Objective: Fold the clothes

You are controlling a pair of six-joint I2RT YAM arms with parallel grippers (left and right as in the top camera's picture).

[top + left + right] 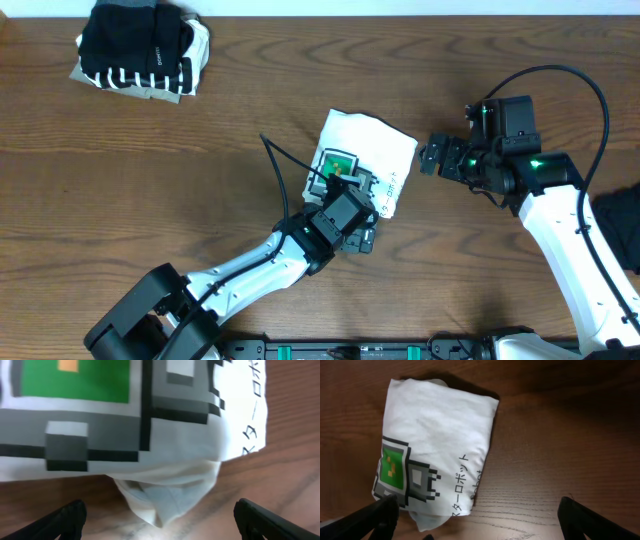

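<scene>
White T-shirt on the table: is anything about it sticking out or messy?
Yes. The folded white T-shirt is a neat packet, except one loose flap pokes out from under its edge beside the pixel print, spoiling the straight side.

A folded white T-shirt (440, 435) lies flat on the wooden desk (560, 435), its green pixel print (392, 467) and dark lettering (462, 482) facing up. The right end effector (477, 520) hovers above, fingers (375, 517) spread wide, gripping nothing.

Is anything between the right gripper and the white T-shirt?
Nothing visible. Only bare table lies between the open right gripper and the T-shirt's nearest edge.
</scene>
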